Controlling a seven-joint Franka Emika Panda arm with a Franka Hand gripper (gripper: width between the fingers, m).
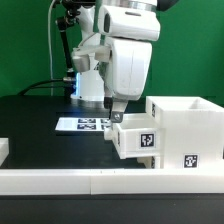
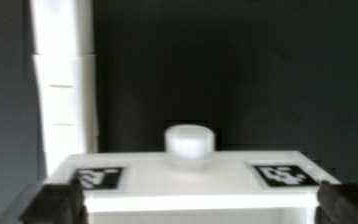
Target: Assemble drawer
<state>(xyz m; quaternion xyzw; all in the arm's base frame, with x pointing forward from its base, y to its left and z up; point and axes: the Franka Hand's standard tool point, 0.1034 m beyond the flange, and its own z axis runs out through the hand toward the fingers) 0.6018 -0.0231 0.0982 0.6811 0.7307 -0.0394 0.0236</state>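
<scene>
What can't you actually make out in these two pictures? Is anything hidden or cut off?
- Gripper: in the exterior view the fingertips are tiny against the small tray; in the wrist view the bottom edge crops them. Whether it grips cannot be told.
- Tall housing: cut by the exterior view's right edge; its inside is hidden.
- Marker board: partly covered by the arm.
- Tags on the tray: blurred, unreadable.

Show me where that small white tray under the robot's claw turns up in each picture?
Exterior view: the small tray sits low, centre-right, under the gripper, beside the tall housing.
Wrist view: it fills the lower centre.
Shared landmark: the long white rail.
</scene>
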